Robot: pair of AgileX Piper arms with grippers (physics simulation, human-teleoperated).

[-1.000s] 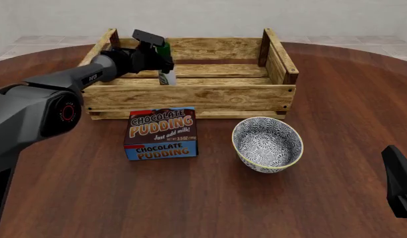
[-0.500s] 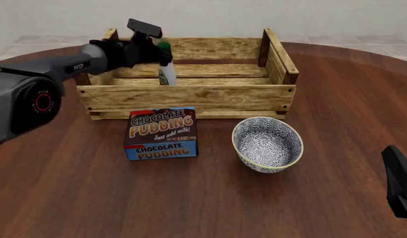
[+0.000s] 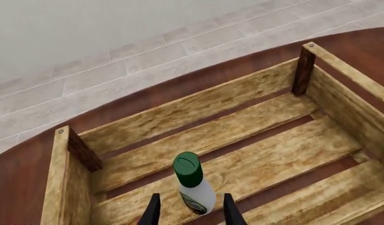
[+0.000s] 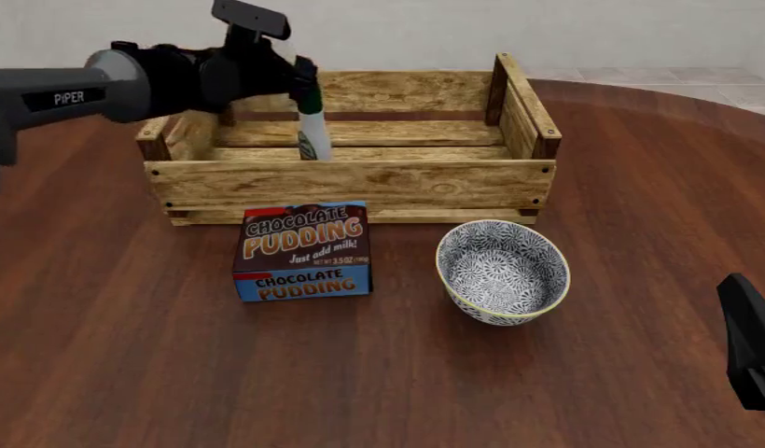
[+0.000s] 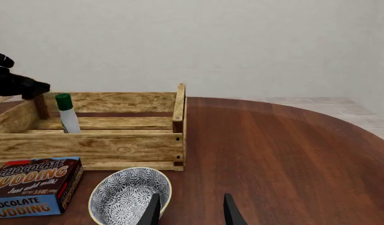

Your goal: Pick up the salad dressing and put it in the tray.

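Salad dressing [image 4: 312, 126] upright inside tray [image 4: 357, 173], left part, upper centre of front view. Left gripper [image 4: 298, 79] open, fingers apart from bottle, above its cap. Bowl [image 4: 502, 271] holds nothing, lower right of tray. Chocolate pudding box [image 4: 303, 250] beside bowl. Right gripper [image 5: 188, 211] open, holding nothing.

A: What can't you make out?

B: From the front, the salad dressing [image 4: 312, 131] is hidden below the label by the tray [image 4: 357, 177] front wall, and its cap sits against the dark left hand [image 4: 299, 79], so contact is unclear.

A: And the right hand [image 4: 754, 347]?

B: Cut off at the frame's edge; only one of its fingers is in view there. The label print is too small to read.
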